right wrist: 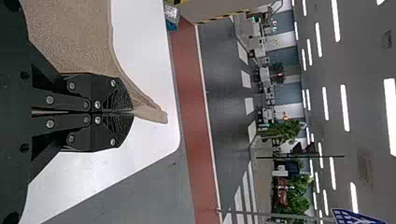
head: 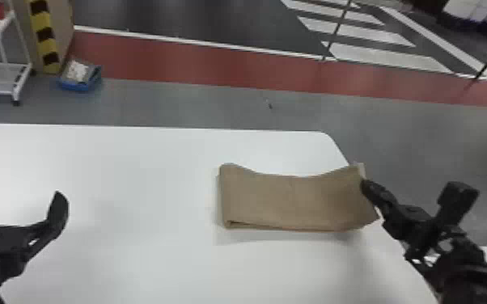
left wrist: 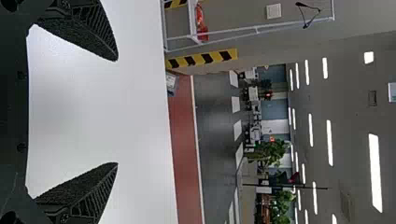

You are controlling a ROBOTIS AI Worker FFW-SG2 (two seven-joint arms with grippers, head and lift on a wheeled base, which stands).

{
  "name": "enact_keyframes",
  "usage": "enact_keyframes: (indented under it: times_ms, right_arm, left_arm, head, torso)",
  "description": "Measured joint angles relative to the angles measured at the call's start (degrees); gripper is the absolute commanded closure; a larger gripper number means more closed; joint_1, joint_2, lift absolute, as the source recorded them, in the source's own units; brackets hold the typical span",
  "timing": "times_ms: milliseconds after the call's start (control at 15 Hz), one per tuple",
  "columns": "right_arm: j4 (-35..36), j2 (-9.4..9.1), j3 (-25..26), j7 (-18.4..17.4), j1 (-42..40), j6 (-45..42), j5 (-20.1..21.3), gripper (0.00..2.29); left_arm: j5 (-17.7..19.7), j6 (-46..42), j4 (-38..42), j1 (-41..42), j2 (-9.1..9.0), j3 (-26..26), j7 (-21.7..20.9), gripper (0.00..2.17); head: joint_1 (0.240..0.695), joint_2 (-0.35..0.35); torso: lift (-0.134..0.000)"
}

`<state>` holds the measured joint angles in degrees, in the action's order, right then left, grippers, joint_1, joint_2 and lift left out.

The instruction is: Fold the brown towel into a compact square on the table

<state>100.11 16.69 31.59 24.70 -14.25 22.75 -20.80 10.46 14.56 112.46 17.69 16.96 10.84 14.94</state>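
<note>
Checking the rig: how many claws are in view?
2: the left claw, open over the white table; the right claw, shut on the brown towel's right end.

- Brown towel (head: 291,202): cloth, matt throughout; fine, slightly rough nap visible in the right wrist view.
- Table (head: 133,174): white top, smooth, low sheen.
- Left gripper (head: 23,193): black, predominantly matt; inner pads (left wrist: 77,183) rough and grainy.
- Right gripper (head: 366,186): dark, matt plates; screw heads (right wrist: 97,104) of bright metal, smooth.
- Floor (head: 166,103): grey surface, smooth, dull sheen.
- Red floor band (head: 198,60): smooth, near matt.
</note>
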Motion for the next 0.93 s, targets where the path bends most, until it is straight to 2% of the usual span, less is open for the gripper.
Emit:
enact_keyframes:
  times_ms: [200, 267, 333, 400, 733, 933]
  right_arm:
    - [-4.7, 0.18, -1.4, 0.3, 1.8, -1.6, 2.4, 1.44]
    - [-5.3, 0.17, -1.5, 0.3, 1.9, -2.4, 2.6, 1.15]
    - [-5.7, 0.15, -1.4, 0.3, 1.8, -2.9, 2.7, 0.5]
    - [-5.7, 0.09, -1.2, 0.0, 1.5, -3.2, 2.7, 0.0]
    - [-2.1, -1.86, 2.0, -1.2, -2.2, -3.8, 2.7, 0.05]
    - [1.4, -3.06, 3.6, -0.8, -4.9, -4.8, 1.2, 0.05]
  left_arm:
    - [0.0, -0.4, 0.3, 0.9, 0.06, -0.5, 0.0, 0.08]
    - [0.0, -0.5, 0.4, 1.1, 0.08, -0.6, 0.0, 0.08]
    - [0.0, -0.6, 0.4, 1.2, 0.08, -0.7, 0.0, 0.08]
    - [0.0, -0.7, 0.4, 1.2, 0.09, -0.7, 0.0, 0.08]
    - [0.0, -1.3, 0.4, 0.6, -0.06, -0.3, -0.2, 0.08]
    - [0.9, -2.2, 0.3, -0.4, -0.38, 0.6, -1.6, 0.08]
  head:
    - [0.695, -0.316]
    - [0.695, -0.317]
    - [0.695, -0.318]
    - [0.695, -0.32]
    - [0.695, -0.35]
    - [0.695, -0.35]
  torso:
    - [-0.125]
    - [-0.125]
    - [-0.125]
    - [-0.125]
    - [-0.125]
    - [-0.125]
